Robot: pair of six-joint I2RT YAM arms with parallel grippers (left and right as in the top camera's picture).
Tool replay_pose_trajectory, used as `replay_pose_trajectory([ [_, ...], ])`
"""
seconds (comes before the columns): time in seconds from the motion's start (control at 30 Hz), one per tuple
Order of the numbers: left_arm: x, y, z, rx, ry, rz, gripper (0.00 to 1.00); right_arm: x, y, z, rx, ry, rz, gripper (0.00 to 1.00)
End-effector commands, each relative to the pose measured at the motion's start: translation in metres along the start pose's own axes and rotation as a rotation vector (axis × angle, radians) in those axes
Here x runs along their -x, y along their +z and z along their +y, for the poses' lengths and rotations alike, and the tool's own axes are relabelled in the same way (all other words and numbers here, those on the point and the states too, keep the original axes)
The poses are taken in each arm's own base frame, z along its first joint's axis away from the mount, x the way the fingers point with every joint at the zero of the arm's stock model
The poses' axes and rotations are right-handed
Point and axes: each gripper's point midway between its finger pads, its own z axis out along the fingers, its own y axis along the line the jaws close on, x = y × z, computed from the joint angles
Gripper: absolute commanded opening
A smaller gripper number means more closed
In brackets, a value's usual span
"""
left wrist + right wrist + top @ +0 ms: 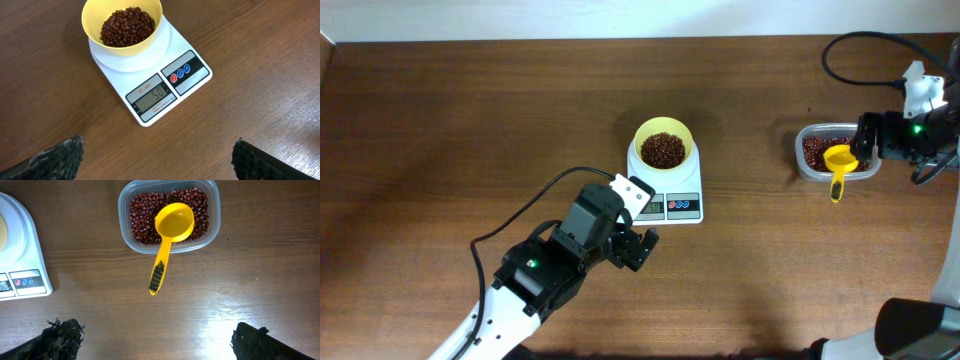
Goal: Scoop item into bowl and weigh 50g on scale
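The pale-yellow bowl holds a heap of red-brown beans and stands on the white scale. The grey display reads 50. My left gripper hovers open just in front of the scale, with only bare wood between its fingers. My right gripper is open too, beside a clear tub of more beans. A yellow scoop lies empty in that tub, its handle sticking out over the rim.
The scale's corner shows at the left of the right wrist view. A black cable loops at the table's back right. Another cable runs along my left arm.
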Motion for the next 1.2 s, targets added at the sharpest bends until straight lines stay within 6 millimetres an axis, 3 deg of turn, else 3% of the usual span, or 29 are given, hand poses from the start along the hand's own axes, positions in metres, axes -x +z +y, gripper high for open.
replay_pose_trajectory([
  [0.0,-0.001,-0.002,0.003,0.010,-0.013,-0.005,0.99,0.004,-0.005,-0.001,-0.014,-0.010,-0.019,0.99],
  [0.53,-0.001,-0.002,0.003,0.010,-0.013,-0.005,0.99,0.004,-0.005,-0.001,-0.014,-0.010,-0.019,0.99],
  [0.73,-0.018,-0.002,0.002,0.009,-0.010,0.066,0.99,0.004,-0.005,-0.001,-0.014,-0.011,-0.019,0.99],
  [0.83,-0.010,-0.002,-0.006,-0.037,-0.019,0.033,0.99,0.004,-0.005,-0.001,-0.014,-0.011,-0.019,0.99],
  [0.9,0.003,0.007,-0.006,-0.040,-0.121,-0.003,0.99,0.004,-0.005,-0.001,-0.014,-0.011,-0.019,0.99],
  [1.0,-0.001,0.025,-0.006,-0.033,-0.227,0.032,0.99,0.004,-0.005,-0.001,-0.014,-0.011,-0.019,0.99],
  [1.17,-0.046,0.078,0.007,0.144,-0.571,0.216,0.99,0.004,-0.005,-0.001,-0.014,-0.011,-0.019,0.99],
])
